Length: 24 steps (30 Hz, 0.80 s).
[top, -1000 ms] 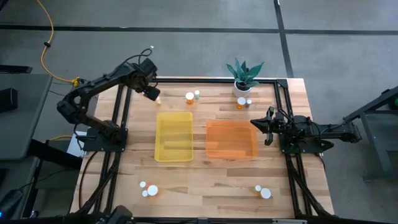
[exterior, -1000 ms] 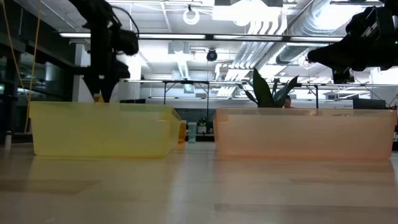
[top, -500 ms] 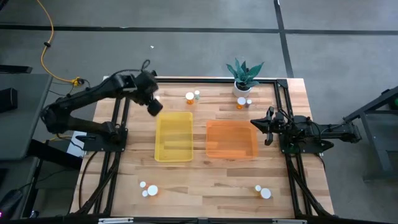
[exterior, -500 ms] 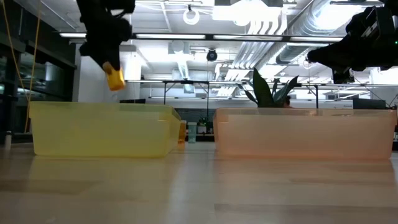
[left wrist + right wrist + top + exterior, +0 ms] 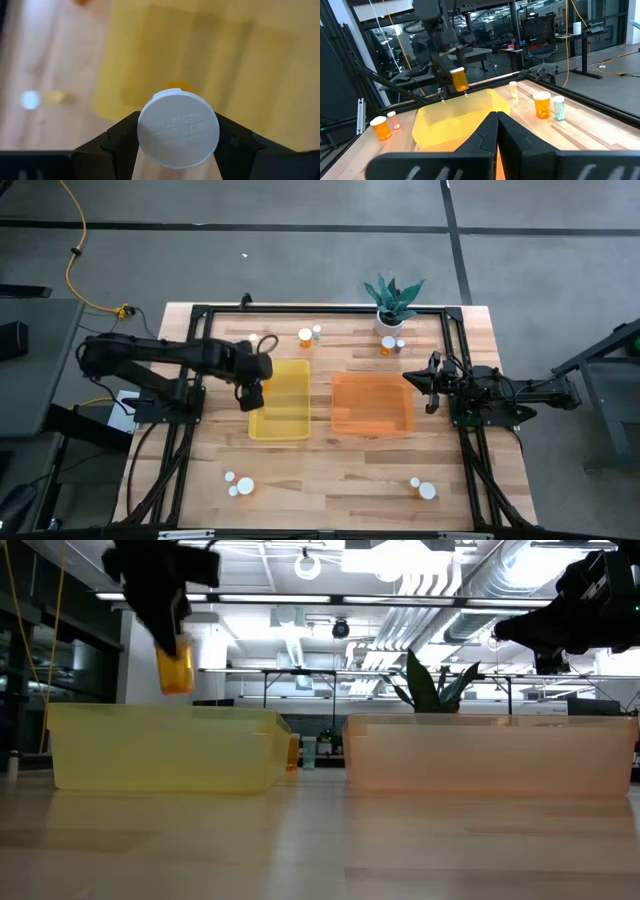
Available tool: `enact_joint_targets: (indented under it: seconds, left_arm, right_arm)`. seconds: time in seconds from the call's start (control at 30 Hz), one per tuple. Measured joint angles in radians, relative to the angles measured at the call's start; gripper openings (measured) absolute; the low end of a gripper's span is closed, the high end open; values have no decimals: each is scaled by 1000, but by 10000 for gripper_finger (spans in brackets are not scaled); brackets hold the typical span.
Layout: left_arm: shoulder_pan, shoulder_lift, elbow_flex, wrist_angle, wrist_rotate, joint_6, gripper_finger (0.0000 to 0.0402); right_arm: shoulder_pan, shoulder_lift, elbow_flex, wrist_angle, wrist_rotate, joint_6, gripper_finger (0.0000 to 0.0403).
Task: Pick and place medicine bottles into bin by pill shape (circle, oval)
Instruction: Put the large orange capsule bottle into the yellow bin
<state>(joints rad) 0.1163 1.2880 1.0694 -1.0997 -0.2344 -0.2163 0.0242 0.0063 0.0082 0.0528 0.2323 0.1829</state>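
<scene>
left gripper [image 5: 177, 150]: clamped on amber bottle [image 5: 175, 668], white cap toward wrist — held in air above left edge of yellow bin [image 5: 279, 427]
right gripper [image 5: 433, 384]: fingers pressed together, holding nothing — parked beside orange bin [image 5: 372, 423]
pill shape: probably unreadable
other bottles [image 5: 310, 335]: upright near table corners

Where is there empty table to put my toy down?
The widest bare wood lies in front of the yellow bin and orange bin, between the two front bottle clusters. A narrow strip separates the bins. The back edge is crowded: bottles and plant pot.
</scene>
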Motion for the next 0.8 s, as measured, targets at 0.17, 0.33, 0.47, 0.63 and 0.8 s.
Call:
enact_joint_targets:
  seconds: [0.17,0.33,0.47,0.63,0.8]
  left_arm:
    - [-5,70,-85,37,-34,22,201]
    - [-2,94,-173,197,-44,88,201]
    - [21,94,-201,265,-74,97,201]
    - [86,94,-207,252,-69,98,202]
    - [160,94,-207,272,12,140,202]
  right_arm:
    - [0,0,0,0,0,0,0]
    - [0,0,0,0,0,0,0]
    - [0,0,0,0,0,0,0]
    - [0,0,0,0,0,0,0]
    - [0,0,0,0,0,0,0]
